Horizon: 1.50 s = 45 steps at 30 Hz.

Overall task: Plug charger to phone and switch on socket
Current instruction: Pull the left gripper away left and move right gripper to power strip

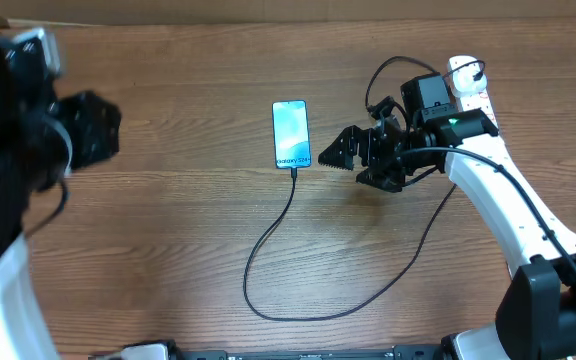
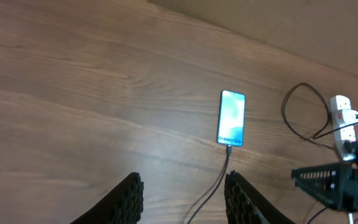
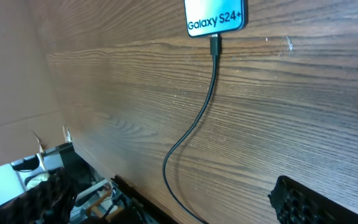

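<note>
- While it hovers over the 9 o'clock side of the surface (image 1: 168, 250), the left gripper (image 1: 93, 130) has its fingers (image 2: 128, 198) partly apart and empty.
- The phone (image 1: 291, 133) lies flat just 12 o'clock of centre, screen up.
- The charger (image 1: 264, 245) meets the phone's 6 o'clock end, then loops toward 5 o'clock.
- At the phone's 3 o'clock, the right gripper (image 1: 360, 165) spreads its fingers (image 3: 303, 199) wide, holding nothing.
- The socket (image 1: 471, 85) lies at 2 o'clock.

Left pincer (image 2: 182, 190) partly parted, empty, right pincer (image 1: 351, 165) spread wide, empty, right forearm (image 1: 488, 195) angled inward
</note>
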{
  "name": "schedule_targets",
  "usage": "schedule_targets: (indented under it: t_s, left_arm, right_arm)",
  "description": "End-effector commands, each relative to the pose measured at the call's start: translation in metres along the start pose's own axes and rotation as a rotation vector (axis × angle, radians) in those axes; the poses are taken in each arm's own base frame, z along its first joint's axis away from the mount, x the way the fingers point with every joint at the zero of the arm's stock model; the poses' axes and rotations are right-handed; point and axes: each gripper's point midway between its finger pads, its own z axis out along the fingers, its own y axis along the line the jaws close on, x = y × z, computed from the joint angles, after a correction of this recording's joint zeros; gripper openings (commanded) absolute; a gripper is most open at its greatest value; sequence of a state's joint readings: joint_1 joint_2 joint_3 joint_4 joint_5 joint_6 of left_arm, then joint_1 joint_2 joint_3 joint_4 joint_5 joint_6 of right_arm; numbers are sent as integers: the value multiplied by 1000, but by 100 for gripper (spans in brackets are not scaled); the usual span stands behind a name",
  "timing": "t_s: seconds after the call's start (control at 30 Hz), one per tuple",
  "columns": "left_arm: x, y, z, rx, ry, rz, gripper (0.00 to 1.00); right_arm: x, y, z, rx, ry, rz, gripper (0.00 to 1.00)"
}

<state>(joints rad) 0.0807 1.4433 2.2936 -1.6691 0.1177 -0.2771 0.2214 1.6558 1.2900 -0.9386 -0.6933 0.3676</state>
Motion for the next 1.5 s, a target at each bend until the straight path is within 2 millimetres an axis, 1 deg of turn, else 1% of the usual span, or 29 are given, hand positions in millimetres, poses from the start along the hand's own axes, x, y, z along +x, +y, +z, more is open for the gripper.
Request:
schedule_targets:
  t_s: [0.0,0.07,0.17,0.23,0.3,0.33,0.37,0.4,0.47,0.57,0.67,0.73,0.8,0.87,0.93,0.97,1.03,1.07,1.17,1.23,1.33,1.4,1.47]
  left_arm:
    - [9,8,-30,-32,-67,11,39]
    - [17,9,-45,-25,-100,6,40]
    - [28,10,-62,-16,-137,8,40]
    - [35,11,-71,-12,-154,3,41]
    - [43,13,-75,-11,-157,3,45]
    - [46,14,-75,-12,-153,3,52]
    - [49,15,-74,-14,-146,2,82]
    - [51,16,-72,-17,-137,1,100]
    - [57,18,-62,-25,-99,-2,100]
    - [63,21,-49,-38,-47,-8,100]
    - [68,24,-35,-52,2,-35,100]
    - [70,25,-26,-56,35,-66,99]
    - [71,26,-19,-62,60,-91,99]
    - [71,26,-11,-72,85,-108,100]
    - [70,26,-4,-76,109,-113,100]
    - [70,24,0,-67,128,-115,100]
    - [70,17,8,-32,165,-121,100]
    - [71,10,15,9,200,-121,100]
    - [73,-2,21,81,243,-49,100]
    - [72,-2,25,81,252,-37,100]
    - [72,0,27,73,257,-38,100]
    - [72,0,27,73,258,-39,100]
    - [72,0,27,73,258,-39,100]
  right_arm:
    - [1,16,-20,-14,-63,-70,100]
    - [0,19,-28,-6,-92,-83,100]
    - [-8,15,-44,38,-166,-79,100]
    - [-15,14,-59,40,-214,-78,100]
    - [-25,13,-79,35,-277,-70,100]
    - [-30,11,-89,38,-309,-62,100]
    - [-37,7,-101,45,-347,-51,100]
    - [-45,0,-115,59,-392,-31,100]
    - [-65,-29,-151,114,-511,88,100]
    - [-83,-74,-192,200,-661,235,100]
    - [-91,-104,-229,218,-768,300,100]
    - [-91,-121,-245,233,-807,342,100]
    - [-95,-133,-259,240,-851,362,100]
    - [-104,-140,-268,241,-892,353,100]
    - [-113,-147,-272,255,-919,346,100]
    - [-118,-153,-275,279,-940,348,100]
    - [-127,-166,-279,322,-972,359,100]
    - [-132,-171,-278,331,-970,365,99]
    - [-138,-174,-278,356,-916,366,99]
    - [-143,-175,-284,395,-878,366,99]
    - [-148,-183,-294,482,-817,392,99]
    - [-149,-196,-298,558,-755,433,99]
    - [-149,-213,-296,621,-690,482,99]
